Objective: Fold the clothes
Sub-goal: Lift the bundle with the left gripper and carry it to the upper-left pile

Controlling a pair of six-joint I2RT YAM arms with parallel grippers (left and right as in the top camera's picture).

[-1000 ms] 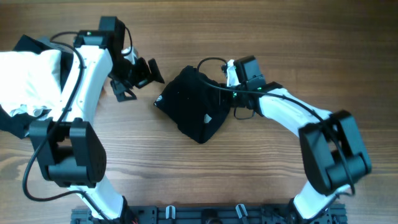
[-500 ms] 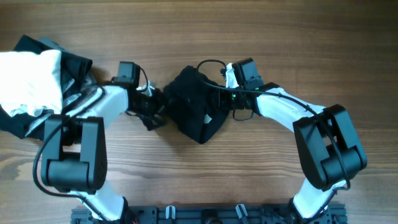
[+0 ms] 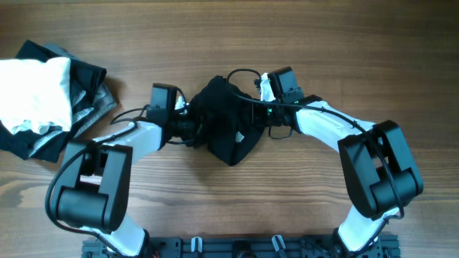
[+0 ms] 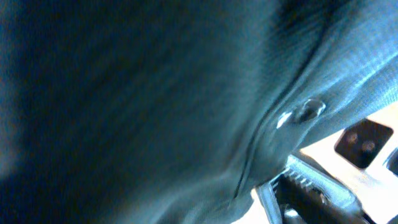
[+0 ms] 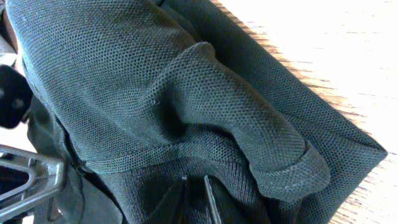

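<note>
The left gripper (image 3: 193, 126) is pressing into the black garment (image 3: 228, 136) at the middle of the table (image 3: 301, 215). Fabric is filling its wrist view, so its jaw gap cannot be told. The right gripper (image 3: 257, 94) is pinching the garment's far edge, jaws narrow. A second ago the left gripper was standing near the clothes pile (image 3: 43, 100), clear of the garment
</note>
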